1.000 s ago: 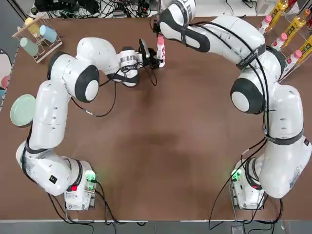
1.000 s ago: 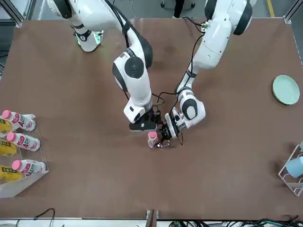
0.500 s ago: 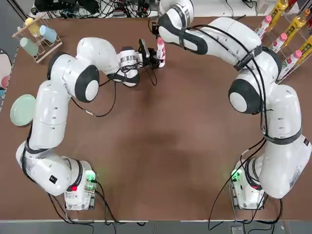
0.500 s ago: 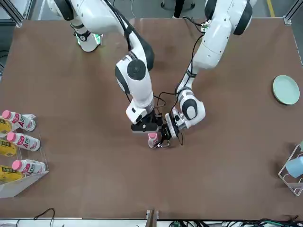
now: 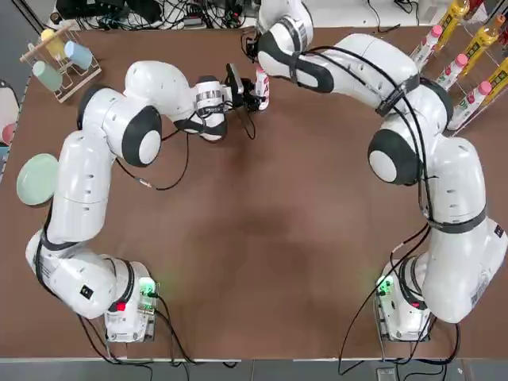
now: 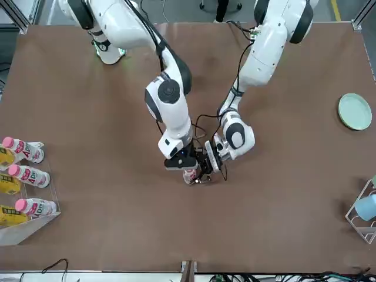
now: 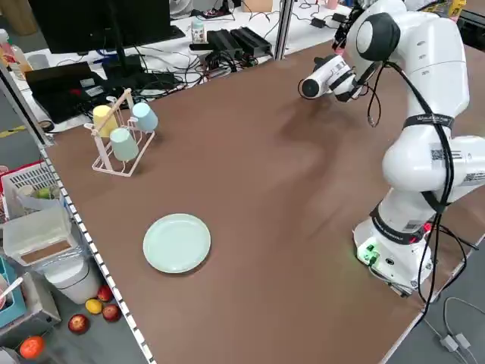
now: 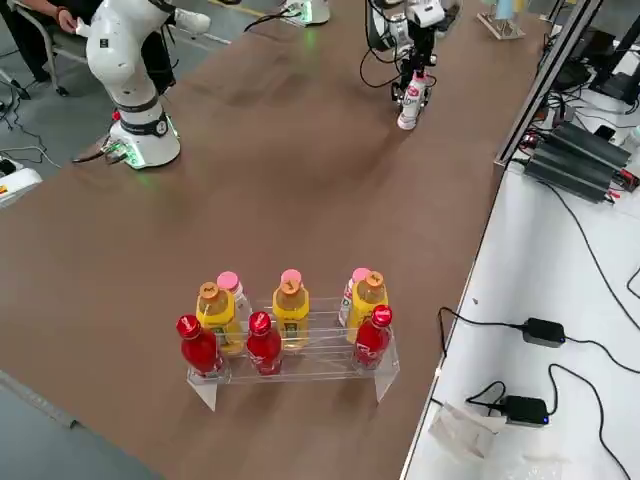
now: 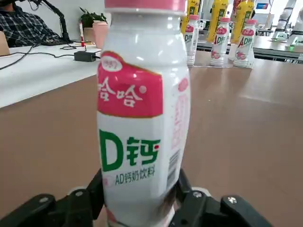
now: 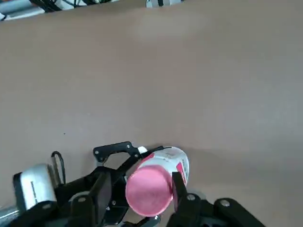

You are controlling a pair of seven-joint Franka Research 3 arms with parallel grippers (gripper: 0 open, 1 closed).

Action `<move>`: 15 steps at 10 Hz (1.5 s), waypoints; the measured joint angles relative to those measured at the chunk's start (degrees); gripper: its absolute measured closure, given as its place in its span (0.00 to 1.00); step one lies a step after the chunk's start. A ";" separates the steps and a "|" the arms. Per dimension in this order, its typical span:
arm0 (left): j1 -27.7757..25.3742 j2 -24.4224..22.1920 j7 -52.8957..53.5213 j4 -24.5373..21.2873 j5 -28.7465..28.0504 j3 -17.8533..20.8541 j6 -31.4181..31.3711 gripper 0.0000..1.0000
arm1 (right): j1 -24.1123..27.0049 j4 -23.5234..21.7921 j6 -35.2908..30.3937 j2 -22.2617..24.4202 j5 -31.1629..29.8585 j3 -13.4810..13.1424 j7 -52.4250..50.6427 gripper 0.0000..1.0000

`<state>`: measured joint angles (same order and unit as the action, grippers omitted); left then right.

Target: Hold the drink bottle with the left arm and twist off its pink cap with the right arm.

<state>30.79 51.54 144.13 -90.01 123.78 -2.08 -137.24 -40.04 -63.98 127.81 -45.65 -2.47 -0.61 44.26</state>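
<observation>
Here, left tool (image 9: 142, 208) gripping drink bottle (image 9: 142, 118) — right tool (image 10: 137, 201) seemingly open around pink cap (image 10: 147, 189).

A matte brown rectangular table (image 5: 262, 238) fills the work area. A white side bench (image 8: 540, 330) adjoins it, carrying black power adapters (image 8: 543, 331) and trailing black cables (image 8: 600, 260). A dark flat monitor (image 7: 98, 23) stands beyond the far edge. The grey floor (image 7: 53, 334) holds a white plastic bin (image 7: 42, 243) and scattered red and yellow fruit (image 7: 79, 322).
</observation>
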 joint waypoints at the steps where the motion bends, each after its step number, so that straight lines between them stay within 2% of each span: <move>1: 0.01 0.05 0.00 0.07 0.00 0.00 0.00 0.39 | 0.02 0.00 0.00 -0.07 -0.15 -0.01 -0.01 0.41; 5: 0.04 0.19 0.00 0.27 0.00 0.00 0.00 0.39 | 0.01 0.09 0.00 -0.07 -1.09 -0.01 -0.01 0.44; 6: 0.03 0.22 -0.03 0.33 0.00 0.02 0.00 0.39 | 0.02 0.10 -0.06 -0.07 -1.17 -0.04 -0.02 0.49; 9: 0.04 0.30 -0.19 0.47 0.00 0.05 0.00 0.39 | 0.06 0.19 -0.09 -0.06 -1.32 -0.24 -0.34 0.56; 15: 0.06 0.45 -0.21 0.70 0.00 0.05 0.00 0.39 | 0.14 0.32 -0.03 -0.06 -1.32 -0.29 -6.54 0.57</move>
<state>30.84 51.99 143.92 -89.31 123.78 -2.04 -137.24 -39.90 -63.66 127.77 -45.71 -3.79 -0.90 37.72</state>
